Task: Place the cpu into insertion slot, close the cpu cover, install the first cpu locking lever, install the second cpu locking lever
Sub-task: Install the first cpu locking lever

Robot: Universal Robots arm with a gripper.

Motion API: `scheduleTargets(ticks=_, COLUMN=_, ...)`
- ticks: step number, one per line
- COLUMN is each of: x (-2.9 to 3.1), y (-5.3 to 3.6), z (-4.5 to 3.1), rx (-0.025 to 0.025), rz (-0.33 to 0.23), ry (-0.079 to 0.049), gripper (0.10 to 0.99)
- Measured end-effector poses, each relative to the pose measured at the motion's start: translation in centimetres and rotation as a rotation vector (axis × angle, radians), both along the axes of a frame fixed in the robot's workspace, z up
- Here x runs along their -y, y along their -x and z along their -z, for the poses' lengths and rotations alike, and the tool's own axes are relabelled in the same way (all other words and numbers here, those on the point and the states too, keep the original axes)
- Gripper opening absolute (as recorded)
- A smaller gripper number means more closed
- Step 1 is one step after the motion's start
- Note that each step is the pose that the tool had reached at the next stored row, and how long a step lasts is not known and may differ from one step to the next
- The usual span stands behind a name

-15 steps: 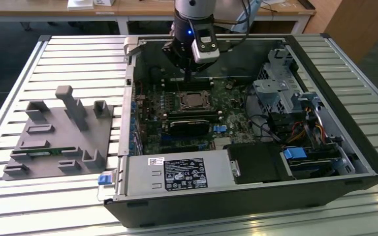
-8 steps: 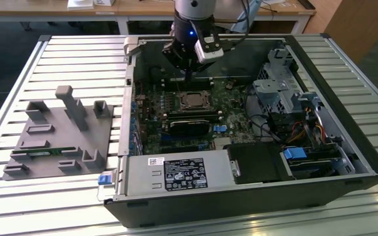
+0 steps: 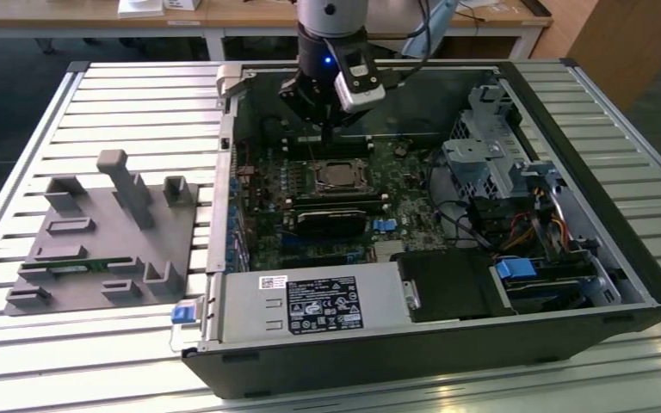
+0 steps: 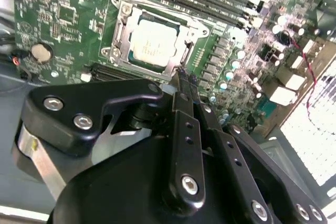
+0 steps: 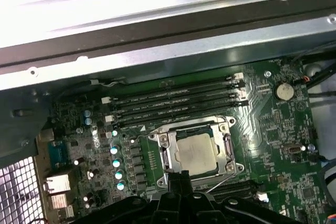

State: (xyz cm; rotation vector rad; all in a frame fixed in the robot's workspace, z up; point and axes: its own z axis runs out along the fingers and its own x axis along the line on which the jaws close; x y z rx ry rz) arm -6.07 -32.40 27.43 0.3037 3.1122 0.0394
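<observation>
On the exterior view's left a grey moulded plastic fixture (image 3: 107, 237) sits on the slatted metal surface (image 3: 32, 344), with the open black computer case (image 3: 423, 353) to its right. Inside, the small square silvery cpu (image 5: 197, 153) already lies in the dark insertion slot (image 4: 135, 61), and the thin silver cpu cover (image 5: 167, 153) looks closed over it. The end effector (image 4: 181, 74) hovers at the socket's edge, fingers pressed together and empty; whether the thin wire locking levers (image 5: 178, 125) are latched I cannot tell.

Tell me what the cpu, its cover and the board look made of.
The cpu: matte silvery-grey metal top, likely, evenly dull sheen. The cpu cover: thin bright metal, probably steel, glinting edges. The circuit board: green lacquered laminate, apparently, with soldered parts.
</observation>
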Motion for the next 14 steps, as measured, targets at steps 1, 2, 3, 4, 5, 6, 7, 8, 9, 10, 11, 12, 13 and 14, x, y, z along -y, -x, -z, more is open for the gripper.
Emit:
scheduleTargets(ticks=1, x=0.0, y=0.0, z=0.04, rx=0.0, rz=-0.019, ry=0.0, gripper=0.102)
scheduleTargets(ticks=2, x=0.0, y=0.0, z=0.08, rx=0.0, rz=-0.038, ry=-0.001, gripper=0.102)
scheduleTargets(ticks=3, x=0.0, y=0.0, z=0.12, rx=0.0, rz=-0.055, ry=-0.001, gripper=0.102)
scheduleTargets(ticks=4, x=0.0, y=0.01, z=0.14, rx=0.0, rz=-0.069, ry=-0.001, gripper=0.102)
scheduleTargets(ticks=5, x=0.0, y=0.06, z=0.17, rx=0.0, rz=-0.077, ry=-0.001, gripper=0.102)
scheduleTargets(ticks=6, x=0.0, y=0.13, z=0.2, rx=-0.0001, rz=-0.081, ry=-0.002, gripper=0.102)
scheduleTargets(ticks=7, x=0.0, y=0.24, z=0.23, rx=0.0, rz=-0.083, ry=-0.002, gripper=0.102)
scheduleTargets(ticks=8, x=0.0, y=0.47, z=0.27, rx=0.0, rz=-0.084, ry=-0.002, gripper=0.102)
scheduleTargets(ticks=9, x=0.0, y=0.74, z=0.29, rx=0.0001, rz=-0.084, ry=-0.002, gripper=0.102)
scheduleTargets(ticks=10, x=-0.01, y=0.99, z=0.34, rx=0.0002, rz=-0.085, ry=-0.003, gripper=0.102)
scheduleTargets(ticks=11, x=-0.01, y=1.25, z=0.39, rx=0.0003, rz=-0.085, ry=-0.003, gripper=0.102)
scheduleTargets(ticks=12, x=-0.04, y=1.47, z=0.45, rx=0.0004, rz=-0.086, ry=-0.003, gripper=0.102)
scheduleTargets(ticks=13, x=-0.07, y=1.69, z=0.52, rx=0.0003, rz=-0.087, ry=-0.002, gripper=0.102)
scheduleTargets(ticks=14, x=-0.11, y=1.85, z=0.6, rx=0.0004, rz=-0.087, ry=-0.002, gripper=0.102)
